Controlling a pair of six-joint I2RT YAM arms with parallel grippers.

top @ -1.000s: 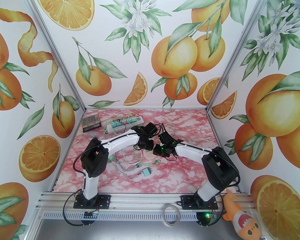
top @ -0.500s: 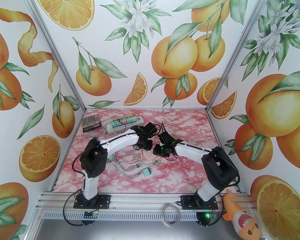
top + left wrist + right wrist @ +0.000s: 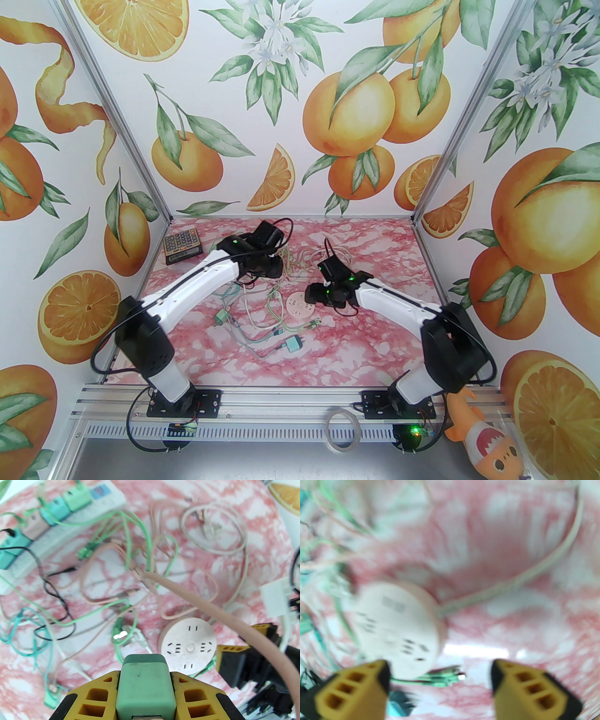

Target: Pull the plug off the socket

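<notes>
Mint-green boxy plastic plug [image 3: 144,691] sits clenched between the yellow ribbed fingers [image 3: 93,698] of the left claw [image 3: 145,678], pads on its two flat sides, its darker green end pointing away from the wrist. Prongs can't be seen. Looks light and rigid: a hard smooth shell with rounded corners, so probably a bit slippery. The flat opposite sides are the right hold, mid-body, not the cable. Its face shows small dark scuffs, and a bit of pink at its near end is cut off by the frame. A thick pale pink cable [image 3: 211,611] sweeps past the right of this claw; can't tell if it runs to the plug, but if so it may drag when the plug moves. The round pinkish-white socket puck [image 3: 188,645] lies flat on the pink marbled table [image 3: 234,550], just ahead of the left claw and to its right, apart from the plug, every visible slot empty. So the pull reads as done for this plug. The right claw [image 3: 439,667] is spread wide with nothing between its fingers. The puck [image 3: 398,630] is just ahead of its left finger, not touched, though the view is blurred. Far ahead-left of the left claw a white power strip [image 3: 70,522] carries more green and teal plugs amid loose thin cables.
</notes>
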